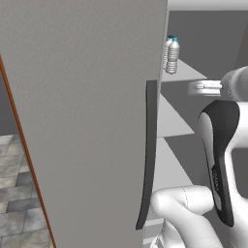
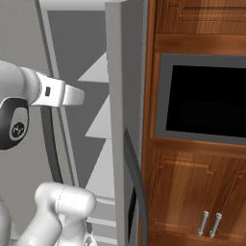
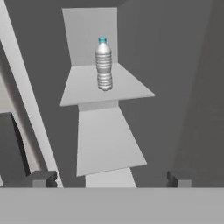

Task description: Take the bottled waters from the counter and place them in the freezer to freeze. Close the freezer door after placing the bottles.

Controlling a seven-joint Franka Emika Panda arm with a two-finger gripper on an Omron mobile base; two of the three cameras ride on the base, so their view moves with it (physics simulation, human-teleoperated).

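Note:
Two bottled waters (image 1: 172,57) stand close together, upright, on an upper shelf (image 1: 191,73) inside the freezer. In the hand view one clear ribbed bottle (image 3: 104,65) with a teal cap stands on a pale shelf (image 3: 83,92), well ahead of me and higher. My gripper (image 3: 110,178) is open, with nothing between its fingertips (image 3: 41,178). My hand (image 1: 207,87) is at the freezer's opening, below and to the right of the bottles. The freezer door (image 1: 87,121) is swung wide open, its dark bar handle (image 1: 151,150) facing right. The counter is out of view.
Lower pale shelves (image 3: 107,140) step down towards me. The open grey freezer door (image 2: 120,96) with its dark handle (image 2: 137,187) stands edge-on at my right. Beyond it are a black wall oven (image 2: 206,101) and brown wooden cabinets (image 2: 192,192). Tiled floor (image 1: 19,193) lies at the left.

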